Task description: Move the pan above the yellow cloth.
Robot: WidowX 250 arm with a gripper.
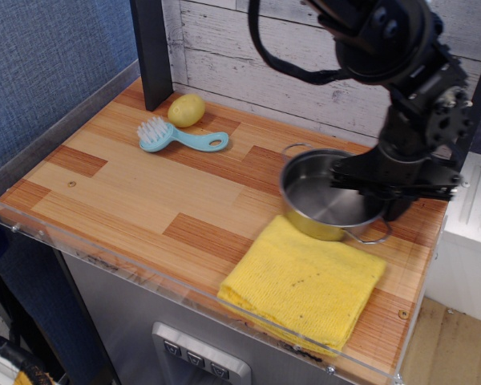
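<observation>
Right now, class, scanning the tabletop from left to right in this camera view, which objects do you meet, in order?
Light blue plastic scrub brush with white bristles → small yellow lemon-like ball → shiny round stainless-steel pan → black robot gripper at the pan's right rim. The folded yellow terry cloth overlaps the pan's span, so it is left out.

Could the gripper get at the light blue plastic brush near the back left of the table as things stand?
Probably yes: the light blue plastic brush lies in the open, only the small yellow ball close by. But the gripper is at the shiny steel pan.
</observation>
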